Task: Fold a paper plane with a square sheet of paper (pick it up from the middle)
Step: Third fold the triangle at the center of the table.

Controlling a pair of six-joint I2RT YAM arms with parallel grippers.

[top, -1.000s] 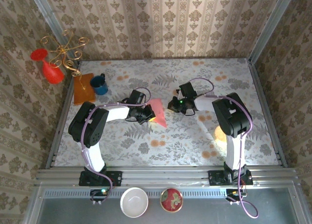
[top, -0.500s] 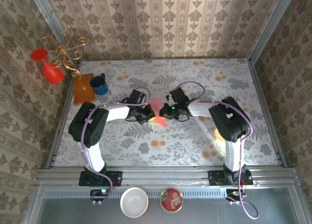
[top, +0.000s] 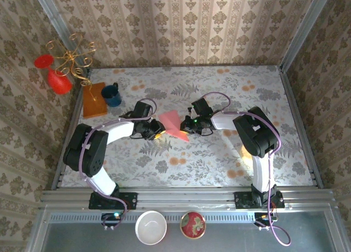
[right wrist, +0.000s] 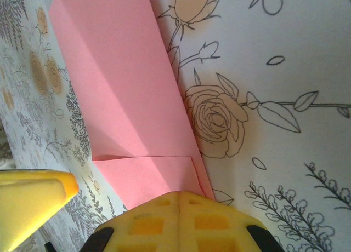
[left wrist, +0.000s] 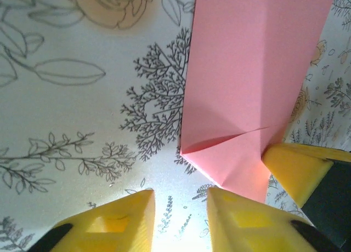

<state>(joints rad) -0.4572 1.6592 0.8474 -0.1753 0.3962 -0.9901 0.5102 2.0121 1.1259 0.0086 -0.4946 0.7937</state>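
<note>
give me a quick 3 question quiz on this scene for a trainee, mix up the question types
1. True or false: the pink paper lies between the left pincer and the right pincer.
2. The right pincer's jaws are: A) wide open B) shut C) clamped on a bowl.
3. Fill in: the mug beside the orange-brown board is ____ in colour.
Key: 1 true; 2 B; 3 blue.
</note>
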